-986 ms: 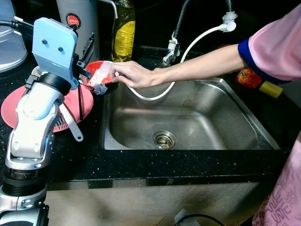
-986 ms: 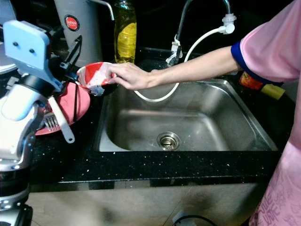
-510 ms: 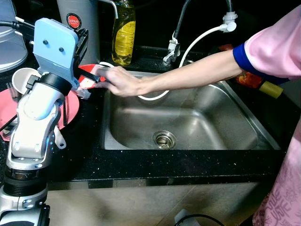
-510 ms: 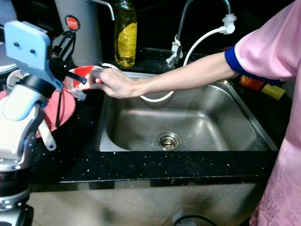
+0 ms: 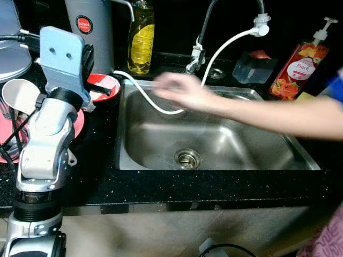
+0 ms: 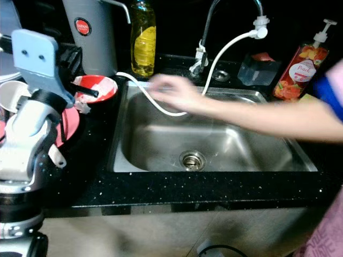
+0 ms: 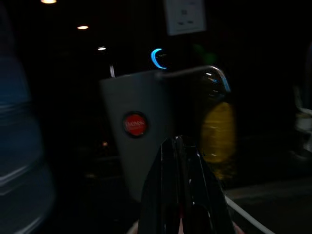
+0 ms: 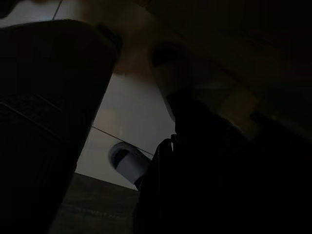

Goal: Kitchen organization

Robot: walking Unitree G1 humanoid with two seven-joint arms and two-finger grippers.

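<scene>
A red bowl [image 6: 103, 84] with white inside rests on the black counter, just left of the sink's corner. My left gripper [image 5: 103, 90] is shut on nothing, in front of it. In the left wrist view its black fingers [image 7: 170, 161] are pressed together, with a sliver of red below them. A person's hand [image 5: 179, 88] is blurred over the sink [image 5: 257, 155], apart from the bowl. Behind my left arm lie a pink plate [image 5: 77, 120] and a white cup [image 5: 19, 93]. The right wrist view is very dark, showing floor and dim shapes.
A grey water canister [image 5: 88, 27] and a yellow soap bottle [image 5: 140, 37] stand behind the bowl. A tap with a white hose [image 5: 225, 45] loops into the sink. A pump bottle [image 5: 300, 64] and a clear container [image 5: 254, 67] stand at the back right. The person's forearm [image 5: 289, 115] crosses the sink.
The person's hand has let go of the red bowl and drawn back to the right over the sink. The bowl is on the counter, not in my left gripper.
</scene>
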